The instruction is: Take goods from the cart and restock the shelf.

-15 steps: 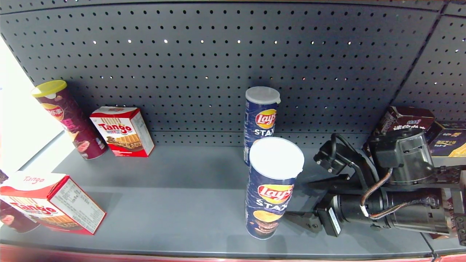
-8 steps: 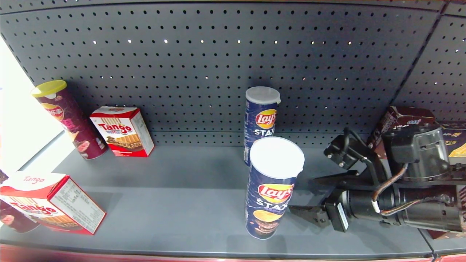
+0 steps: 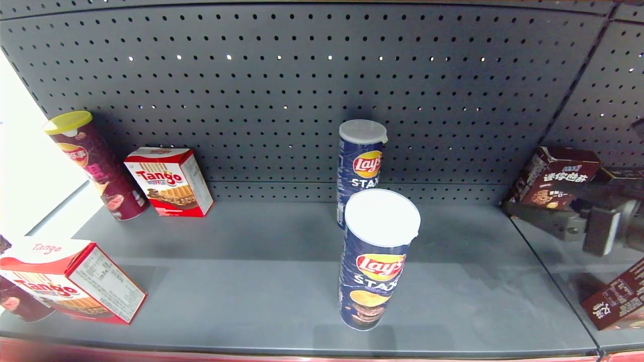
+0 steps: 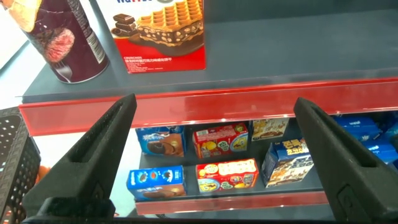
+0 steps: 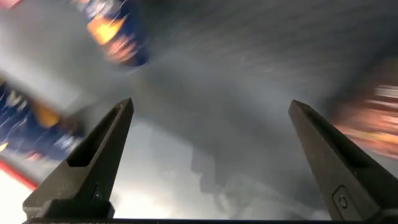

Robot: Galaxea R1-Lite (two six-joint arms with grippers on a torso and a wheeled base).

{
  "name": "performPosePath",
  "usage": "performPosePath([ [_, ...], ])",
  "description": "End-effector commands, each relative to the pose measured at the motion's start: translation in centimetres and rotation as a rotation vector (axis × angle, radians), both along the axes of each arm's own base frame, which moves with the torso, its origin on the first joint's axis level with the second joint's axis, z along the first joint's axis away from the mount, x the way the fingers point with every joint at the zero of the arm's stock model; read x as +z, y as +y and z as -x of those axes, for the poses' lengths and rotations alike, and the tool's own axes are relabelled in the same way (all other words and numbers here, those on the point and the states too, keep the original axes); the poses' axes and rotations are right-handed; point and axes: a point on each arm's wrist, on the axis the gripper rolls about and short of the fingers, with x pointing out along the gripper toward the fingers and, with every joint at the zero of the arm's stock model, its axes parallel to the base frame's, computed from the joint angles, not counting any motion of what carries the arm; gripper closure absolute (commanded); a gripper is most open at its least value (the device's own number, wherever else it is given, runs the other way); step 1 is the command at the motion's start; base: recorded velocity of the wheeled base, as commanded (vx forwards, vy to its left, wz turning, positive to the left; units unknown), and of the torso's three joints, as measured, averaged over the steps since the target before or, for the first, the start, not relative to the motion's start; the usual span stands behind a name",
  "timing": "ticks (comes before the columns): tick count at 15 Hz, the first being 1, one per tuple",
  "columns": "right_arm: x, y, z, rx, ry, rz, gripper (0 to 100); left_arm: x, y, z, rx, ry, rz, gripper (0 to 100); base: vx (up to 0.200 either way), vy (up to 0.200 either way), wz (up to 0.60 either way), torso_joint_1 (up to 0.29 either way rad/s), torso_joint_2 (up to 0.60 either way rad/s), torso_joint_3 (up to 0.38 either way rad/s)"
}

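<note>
Your right end effector is spread wide and grips nothing, over the grey shelf, well to the right of the cans. Your left end effector is likewise spread and empty, facing the shelf's red front edge. The front chip can stands upright mid-shelf, directly ahead of the rear chip can. You cannot tell whether they touch.

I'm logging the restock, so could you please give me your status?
Left gripper open, empty. Right gripper open, empty. Front can upright on shelf, second can behind it. No obstruction.
</note>
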Motion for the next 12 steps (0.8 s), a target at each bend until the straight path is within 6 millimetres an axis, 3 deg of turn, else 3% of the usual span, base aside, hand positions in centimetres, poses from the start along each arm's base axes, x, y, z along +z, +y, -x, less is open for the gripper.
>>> performPosePath([
  [1, 1.4, -3.4, 5.0, -0.156, -0.157, -0.031, 0, 0.0, 0.0, 0.0, -0.001, 0.003, 0.0, 0, 0.0, 0.0, 0.0, 0.0, 0.0, 0.0],
  [2, 1.1, -3.8, 6.0, -0.182, -0.172, -0.034, 0, 0.0, 0.0, 0.0, -0.001, 0.003, 0.0, 0, 0.0, 0.0, 0.0, 0.0, 0.0, 0.0],
  [5, -3.5, -5.1, 11.5, -0.318, -0.213, -0.027, 0, 0.0, 0.0, 0.0, -0.001, 0.003, 0.0, 0, 0.0, 0.0, 0.0, 0.0, 0.0, 0.0],
  [12, -13.0, -4.9, 19.1, -0.397, -0.233, -0.021, 0, 0.0, 0.0, 0.0, 0.001, 0.001, 0.0, 0, 0.0, 0.0, 0.0, 0.0, 0.0, 0.0],
])
